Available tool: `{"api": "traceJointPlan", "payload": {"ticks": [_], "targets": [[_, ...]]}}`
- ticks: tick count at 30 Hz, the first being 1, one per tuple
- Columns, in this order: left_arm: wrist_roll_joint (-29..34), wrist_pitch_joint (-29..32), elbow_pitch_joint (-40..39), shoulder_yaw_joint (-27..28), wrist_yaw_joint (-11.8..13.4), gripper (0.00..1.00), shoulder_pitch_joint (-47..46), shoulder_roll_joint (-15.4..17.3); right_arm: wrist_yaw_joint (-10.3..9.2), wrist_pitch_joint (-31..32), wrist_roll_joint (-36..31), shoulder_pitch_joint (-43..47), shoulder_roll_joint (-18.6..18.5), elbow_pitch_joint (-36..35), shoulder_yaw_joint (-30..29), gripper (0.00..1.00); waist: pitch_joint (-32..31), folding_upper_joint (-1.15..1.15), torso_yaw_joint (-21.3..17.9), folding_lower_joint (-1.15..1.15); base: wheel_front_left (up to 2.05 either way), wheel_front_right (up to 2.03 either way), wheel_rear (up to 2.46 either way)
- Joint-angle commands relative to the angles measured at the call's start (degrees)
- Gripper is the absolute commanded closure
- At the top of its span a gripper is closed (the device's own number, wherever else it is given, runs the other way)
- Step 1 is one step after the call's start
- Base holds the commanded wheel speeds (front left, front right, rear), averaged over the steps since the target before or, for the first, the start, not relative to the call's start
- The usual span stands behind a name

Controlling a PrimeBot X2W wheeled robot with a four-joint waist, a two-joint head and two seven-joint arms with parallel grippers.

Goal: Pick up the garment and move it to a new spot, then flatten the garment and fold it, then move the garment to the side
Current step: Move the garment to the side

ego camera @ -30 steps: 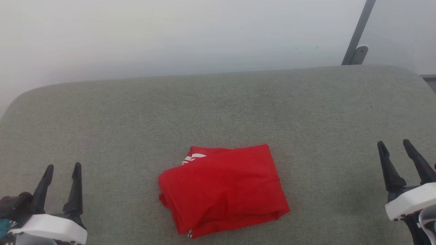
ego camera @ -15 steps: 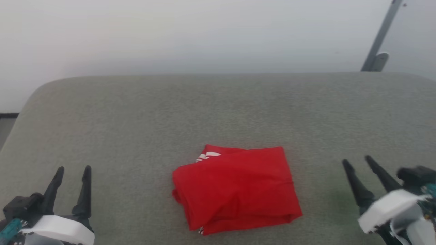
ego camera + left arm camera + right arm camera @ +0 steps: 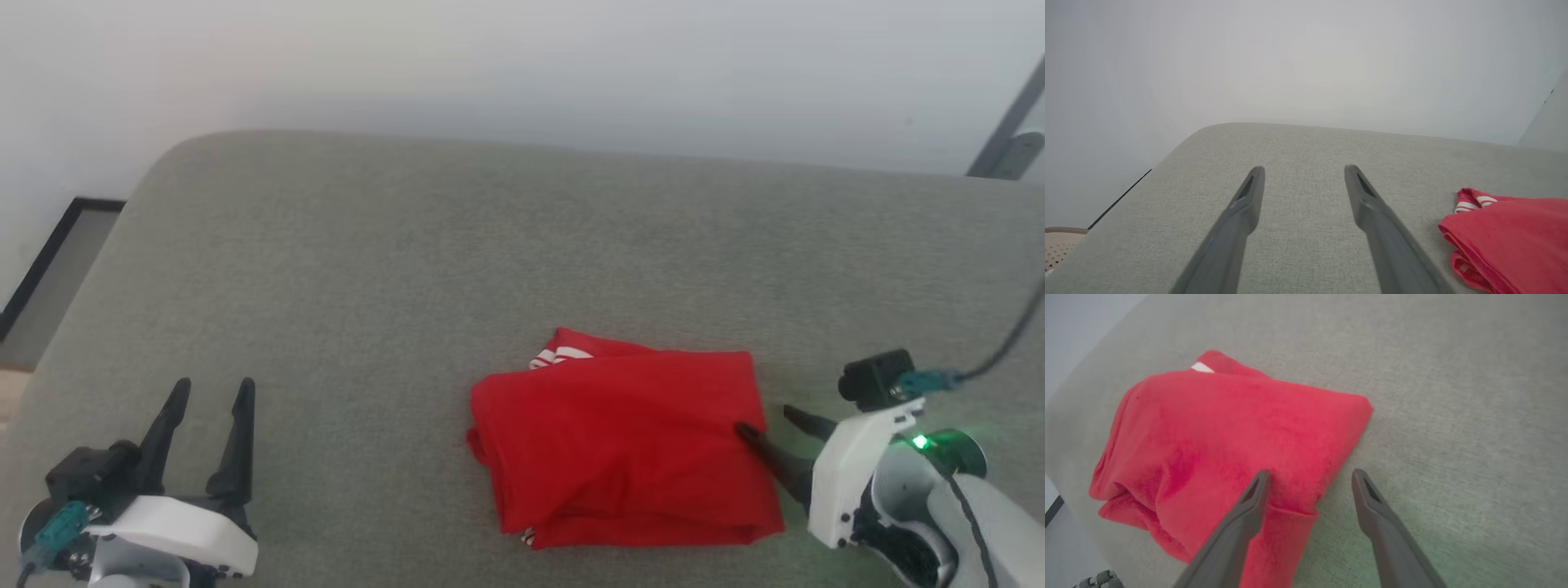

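The garment (image 3: pixel 620 449) lies folded into a rough rectangle on the grey fabric-covered desk (image 3: pixel 408 269), towards the near edge and right of the middle, plain red side up. A bit of red-and-white striped trim (image 3: pixel 563 357) peeks out at its far left corner, and loose layers show along its near and left edges.

The right gripper (image 3: pixel 763 420) comes in low from the right with its fingers spread apart. In the right wrist view it (image 3: pixel 1310 473) straddles the garment's (image 3: pixel 1237 428) right edge: one finger over the red cloth, the other over bare desk just beside it. Whether either finger touches I cannot tell.

The left gripper (image 3: pixel 214 392) sits near the desk's near left, fingers also apart and holding nothing, well apart from the garment (image 3: pixel 1506 237).

Bare desk stretches wide behind and to the left of the garment, up to the rounded far left corner (image 3: pixel 188 147). A pale wall (image 3: pixel 490 65) runs behind the far edge.
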Motion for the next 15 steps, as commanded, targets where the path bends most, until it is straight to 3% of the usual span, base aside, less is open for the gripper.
{"api": "traceJointPlan", "payload": {"ticks": [1, 8, 14, 15], "targets": [[0.16, -0.25, 0.09, -0.15, -0.13, 0.0, -0.86, -0.34, 0.02, 2.88, -0.5, -1.49, -0.01, 1.22, -0.02, 0.0, 0.94, 0.0, 1.14, 0.0, 0.0, 0.0, 0.0], [-0.06, -0.25, 0.63, -1.36, -0.13, 0.0, -2.36, -0.99, 0.02, 11.85, -2.67, -4.6, 2.13, 5.62, -0.75, 0.0, 3.04, 0.0, 3.03, 0.0, 0.0, 0.0, 0.0], [-0.29, -0.25, 1.26, -2.01, -0.13, 0.0, -3.84, -1.73, 0.01, 19.75, -4.81, -5.8, 6.56, 11.99, -2.7, 0.0, 4.64, 0.0, 4.28, 0.0, 0.0, 0.0, 0.0], [-0.28, -0.25, 1.38, -2.06, -0.13, 0.0, -3.95, -1.79, 0.01, 20.21, -4.91, -5.9, 7.17, 12.46, -3.16, 0.63, 4.73, 0.0, 4.34, 0.0, 0.0, 0.0, 0.0]]}}
